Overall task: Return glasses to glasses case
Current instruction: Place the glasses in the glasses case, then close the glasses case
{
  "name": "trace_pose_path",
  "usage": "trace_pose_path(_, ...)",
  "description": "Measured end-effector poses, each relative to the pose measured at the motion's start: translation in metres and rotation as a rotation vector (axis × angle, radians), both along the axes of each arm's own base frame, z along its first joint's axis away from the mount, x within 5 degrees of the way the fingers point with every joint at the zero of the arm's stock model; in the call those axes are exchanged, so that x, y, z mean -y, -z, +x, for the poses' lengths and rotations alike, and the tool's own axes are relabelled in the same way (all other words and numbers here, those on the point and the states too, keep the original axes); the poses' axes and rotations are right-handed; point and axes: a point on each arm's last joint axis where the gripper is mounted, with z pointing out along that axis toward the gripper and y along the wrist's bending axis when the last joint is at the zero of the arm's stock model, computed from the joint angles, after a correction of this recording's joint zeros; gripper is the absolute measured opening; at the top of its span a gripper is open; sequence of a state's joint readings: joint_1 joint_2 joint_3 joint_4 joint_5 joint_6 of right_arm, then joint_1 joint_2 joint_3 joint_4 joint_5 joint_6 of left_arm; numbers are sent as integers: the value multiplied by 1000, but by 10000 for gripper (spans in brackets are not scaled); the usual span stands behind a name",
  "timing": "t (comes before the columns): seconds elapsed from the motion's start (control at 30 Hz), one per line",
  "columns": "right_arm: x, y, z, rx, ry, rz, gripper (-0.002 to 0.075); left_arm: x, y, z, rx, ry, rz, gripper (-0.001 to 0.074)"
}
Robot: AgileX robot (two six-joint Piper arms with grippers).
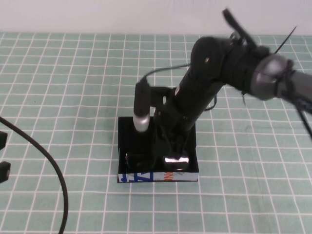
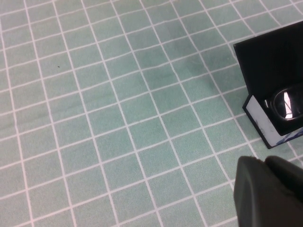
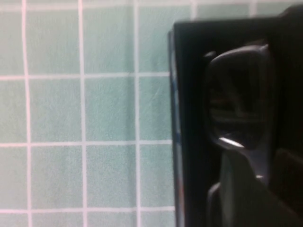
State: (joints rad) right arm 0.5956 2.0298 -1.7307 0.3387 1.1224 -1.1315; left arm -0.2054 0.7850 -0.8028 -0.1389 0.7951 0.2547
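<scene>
Sitting inside the glasses case (image 1: 157, 176) near its printed front edge, the glasses (image 1: 157, 159) show one bright lens, with the right tool (image 1: 168, 146) lowered into the case just above them; whether its fingers are apart or still pinching the frame I cannot tell. A lift-off with a finger snagged could drag the glasses out. The left tool (image 2: 267, 191) waits high over the tabletop (image 1: 58, 97), its fingers together. Farther back, the flap lid stands open.

Green checked tabletop (image 2: 118, 118); black glasses case (image 2: 272, 71) at 3 o'clock w/ glasses (image 2: 286, 104) inside; left gripper (image 2: 270, 191) at 5.
</scene>
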Motion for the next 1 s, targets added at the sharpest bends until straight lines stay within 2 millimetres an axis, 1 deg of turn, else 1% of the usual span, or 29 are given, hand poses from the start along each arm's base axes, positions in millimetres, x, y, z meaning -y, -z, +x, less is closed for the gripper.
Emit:
trace_pose_path(0.07, 4, -14, -2, 21, 14, 21, 99, 0, 0, 0, 1, 3, 2, -2)
trace_pose_path(0.1, 7, -23, -3, 36, 25, 38, 62, 1, 0, 0, 3, 13, 4, -2)
trace_pose_path(0.17, 16, -42, -3, 69, 81, 76, 20, 3, 0, -1, 10, 60, 20, -2)
trace_pose_path(0.23, 27, -61, 2, 104, 181, 129, 2, 8, 0, -4, 11, 157, 31, -2)
trace_pose_path(0.33, 48, -80, 14, 123, 374, 219, -7, 22, 1, -6, -3, 324, -12, -2)
trace_pose_path(0.4, 63, -87, 25, 96, 506, 297, -8, 31, 2, -4, 1, 420, -54, -2)
trace_pose_path(0.47, 74, -90, 35, 50, 607, 375, -10, 38, 10, 2, -19, 475, -101, -2)
trace_pose_path(0.57, 85, -88, 48, -32, 710, 481, -10, 46, 28, 13, -86, 519, -157, -2)
trace_pose_path(0.67, 87, -79, 59, -83, 767, 538, -11, 53, 53, 23, -175, 582, -182, -2)
trace_pose_path(0.83, 80, -42, 76, -177, 810, 527, -11, 75, 89, 34, -312, 687, -203, -2)
trace_pose_path(0.93, 78, -20, 84, -214, 830, 506, -11, 93, 105, 40, -342, 693, -204, -2)
trace_pose_path(1.0, 77, -9, 88, -226, 843, 495, -11, 105, 114, 45, -334, 666, -195, -2)
